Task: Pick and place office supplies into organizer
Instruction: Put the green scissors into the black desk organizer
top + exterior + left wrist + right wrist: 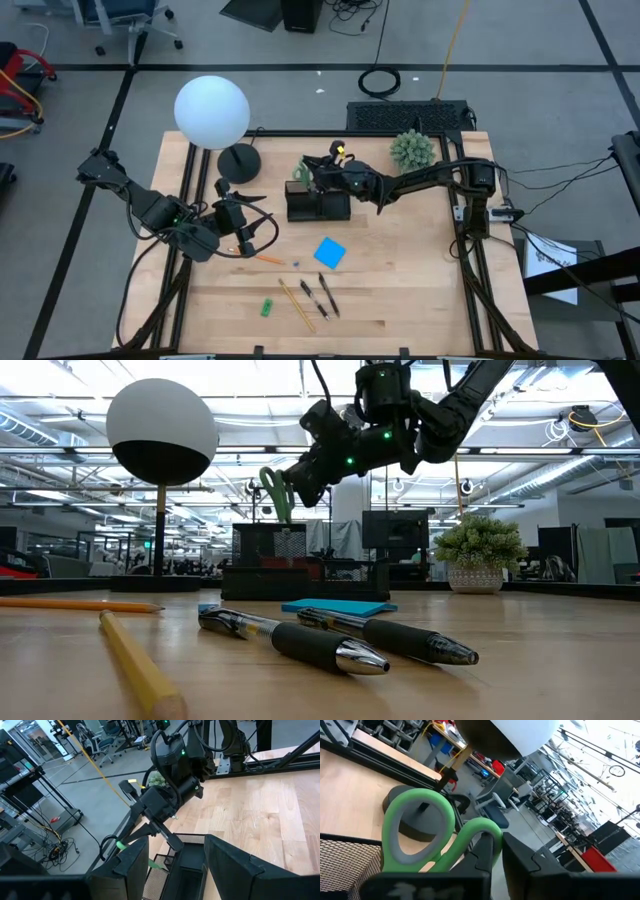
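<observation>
Step in hand: the green-handled scissors [275,492] are held by the right gripper [300,488] in the organizer [318,203], handles up; judged to be about to be let go
Right gripper: closed tight on the scissors by one of the green loops, as seen in the right wrist view [427,837]; the blades cannot be made out from above
Left gripper [228,215]: fingers part open, nothing held; parked low over the counter [420,280] near the lamp base [239,162], pointed toward the organizer
Organizer: black mesh tray at the back of the counter, between the lamp base and the plant [412,150]
Supplies left on the counter: blue sticky pad [329,252], two pens [335,640], yellow pencil [296,305], orange pencil [262,258], green eraser piece [267,307]; all well apart from the organizer
Progress: judged early, as most items are not yet placed
Risk, missed slot: the blade tips may catch on a mesh wall or divider if the descent is off line, so that the light tray is pushed or tipped
Risk, early release: the scissors may fall beside the organizer if they are let go while tilted
Risk, arms: the left gripper lies close to the organizer; contact is possible if both arms are moved in together
</observation>
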